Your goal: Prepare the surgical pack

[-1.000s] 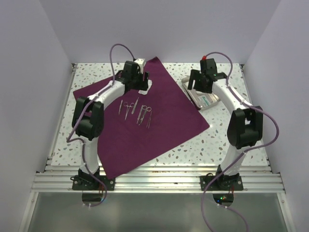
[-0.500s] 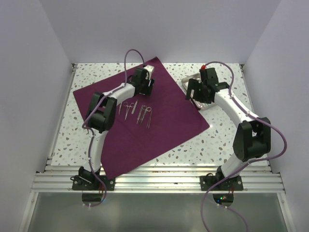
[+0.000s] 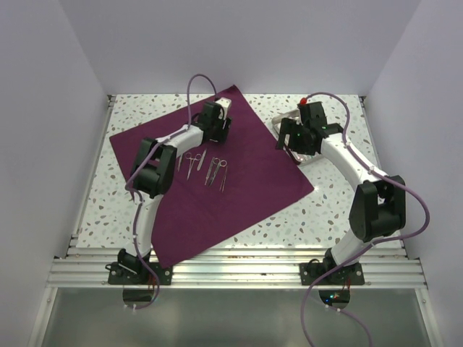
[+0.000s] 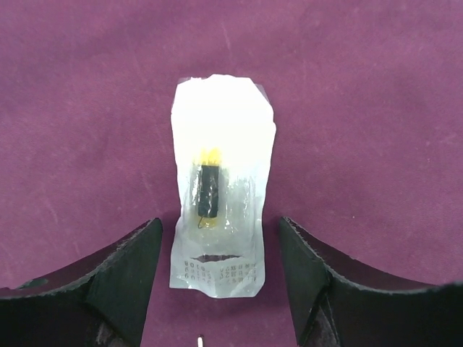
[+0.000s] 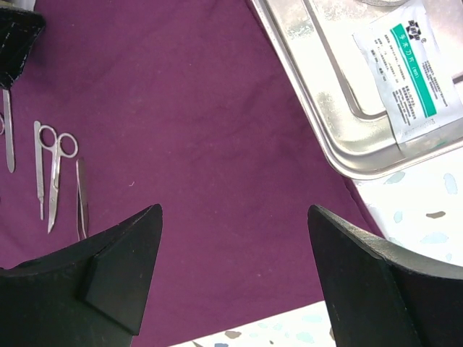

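The surgical pack is a deep purple drape (image 3: 246, 181) spread flat as a large square sheet; it fills the left wrist view (image 4: 362, 108) and most of the right wrist view (image 5: 202, 108). My left gripper (image 3: 215, 129) is open low over the drape's far part. A small clear packet (image 4: 221, 188) with a black item inside lies flat between its fingers (image 4: 221, 224), untouched. My right gripper (image 3: 286, 141) is open and empty above the drape's right edge (image 5: 235, 210), beside the steel tray (image 3: 309, 150).
Several steel instruments, scissors (image 5: 58, 166) and tweezers (image 5: 82, 199), lie in a row mid-drape (image 3: 206, 166). The steel tray (image 5: 325, 116) holds a green-and-white packet (image 5: 412, 65). Speckled tabletop (image 3: 340, 202) surrounds the drape, with walls on three sides.
My left gripper has lowered over the packet and its elbow has swung in. My right gripper has moved a little back toward me by the drape's edge.
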Robot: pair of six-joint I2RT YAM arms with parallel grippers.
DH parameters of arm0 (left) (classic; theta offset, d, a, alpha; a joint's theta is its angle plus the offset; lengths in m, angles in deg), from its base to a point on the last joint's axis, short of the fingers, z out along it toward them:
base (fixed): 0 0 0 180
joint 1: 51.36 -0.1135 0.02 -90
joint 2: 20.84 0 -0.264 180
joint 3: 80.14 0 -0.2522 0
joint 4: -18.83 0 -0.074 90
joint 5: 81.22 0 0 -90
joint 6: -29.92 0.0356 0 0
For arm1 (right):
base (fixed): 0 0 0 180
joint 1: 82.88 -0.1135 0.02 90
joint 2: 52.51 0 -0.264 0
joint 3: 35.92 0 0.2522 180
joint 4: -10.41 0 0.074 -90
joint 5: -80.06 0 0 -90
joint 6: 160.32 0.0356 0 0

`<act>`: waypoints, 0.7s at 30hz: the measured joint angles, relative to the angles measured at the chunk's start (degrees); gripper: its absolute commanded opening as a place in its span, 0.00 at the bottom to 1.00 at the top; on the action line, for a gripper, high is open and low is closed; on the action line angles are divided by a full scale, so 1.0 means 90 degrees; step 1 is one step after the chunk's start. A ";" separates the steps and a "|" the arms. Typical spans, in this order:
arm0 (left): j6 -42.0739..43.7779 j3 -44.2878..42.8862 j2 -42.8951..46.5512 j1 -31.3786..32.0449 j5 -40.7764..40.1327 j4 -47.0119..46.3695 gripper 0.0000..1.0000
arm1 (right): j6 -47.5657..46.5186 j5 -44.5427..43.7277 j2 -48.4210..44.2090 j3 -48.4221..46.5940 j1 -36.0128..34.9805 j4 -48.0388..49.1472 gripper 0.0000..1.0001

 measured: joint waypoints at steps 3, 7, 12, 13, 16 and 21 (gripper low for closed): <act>-0.0017 0.0000 -0.0015 -0.0002 0.0027 -0.0036 0.64 | 0.0017 0.0007 0.0000 0.0000 0.0000 0.0022 0.85; -0.0024 -0.0002 -0.0027 0.0000 0.0087 -0.0068 0.54 | 0.0051 0.0017 0.0000 0.0000 0.0000 0.0070 0.85; -0.0022 -0.0002 -0.0029 0.0000 0.0117 -0.0070 0.50 | 0.0090 0.0068 0.0000 0.0000 -0.0012 0.0102 0.85; -0.0022 -0.0002 -0.0029 0.0000 0.0114 -0.0070 0.48 | 0.0097 0.0078 0.0000 0.0000 -0.0017 0.0102 0.85; -0.0022 -0.0002 -0.0029 -0.0007 0.0114 -0.0070 0.46 | 0.0117 0.0080 0.0002 -0.0010 -0.0063 0.0102 0.85; -0.0022 -0.0015 -0.0029 -0.0075 0.0141 -0.0058 0.45 | 0.0153 0.0104 0.0151 -0.0146 -0.0221 0.0114 0.86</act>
